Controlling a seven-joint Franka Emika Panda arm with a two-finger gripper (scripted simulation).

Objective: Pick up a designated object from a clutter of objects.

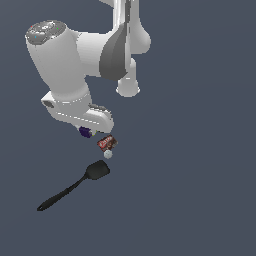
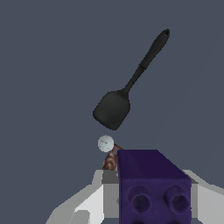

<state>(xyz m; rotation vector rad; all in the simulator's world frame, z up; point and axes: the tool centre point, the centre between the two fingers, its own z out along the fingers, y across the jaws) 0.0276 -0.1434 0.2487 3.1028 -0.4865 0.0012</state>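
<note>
The small dark purple block (image 2: 151, 175) with round studs fills the near part of the wrist view, sitting between my two pale fingers (image 2: 98, 199). My gripper (image 2: 154, 197) is shut on it. In the exterior view the block (image 1: 85, 132) shows just under the white hand (image 1: 82, 112), with the fingertips mostly hidden by the hand. The brown-red packet (image 1: 106, 143), the tiny white ball (image 1: 107, 154) and the long black spatula (image 1: 75, 186) lie just beyond the block on the grey floor. The blue can and the yellow-green ball are out of view.
In the wrist view the white ball (image 2: 105, 143) and a sliver of the packet (image 2: 111, 159) lie just past the block, with the spatula (image 2: 120, 100) farther out. The arm's white links (image 1: 85, 50) fill the exterior view's upper left.
</note>
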